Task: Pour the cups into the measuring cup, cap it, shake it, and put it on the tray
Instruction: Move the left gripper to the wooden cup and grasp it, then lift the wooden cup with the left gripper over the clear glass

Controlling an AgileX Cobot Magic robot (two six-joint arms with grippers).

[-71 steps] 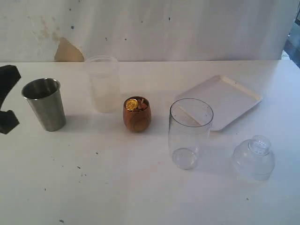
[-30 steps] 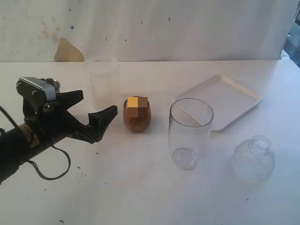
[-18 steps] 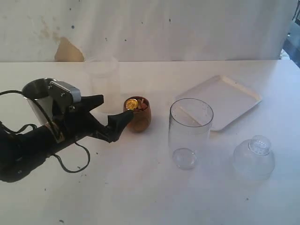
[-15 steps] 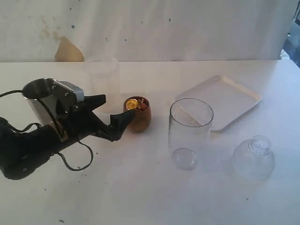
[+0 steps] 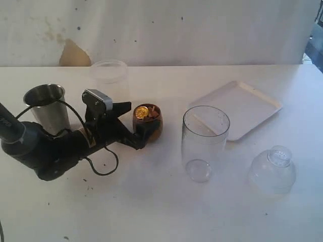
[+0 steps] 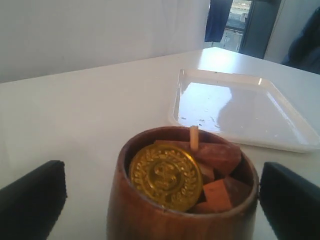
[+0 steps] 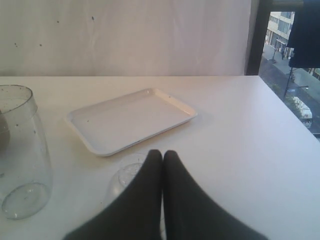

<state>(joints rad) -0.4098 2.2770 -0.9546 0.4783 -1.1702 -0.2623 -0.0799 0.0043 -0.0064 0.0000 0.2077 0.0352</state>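
The brown wooden cup holds a gold coin and reddish-brown pieces. My left gripper is open, with one black finger on each side of the wooden cup and a gap left on both sides. Behind the left arm stands the steel tumbler. The clear measuring cup stands upright right of the wooden cup, and the white tray lies beyond it. My right gripper is shut on nothing above the table; it is outside the exterior view.
A frosted plastic cup stands at the back behind the left gripper. A clear domed lid sits front right; it shows as the lid half hidden under the right fingers. The wall runs along the table's far edge.
My left arm has swung in from the left, past the steel tumbler, to the wooden cup, and its open fingers now flank it. Everything else has stayed put.
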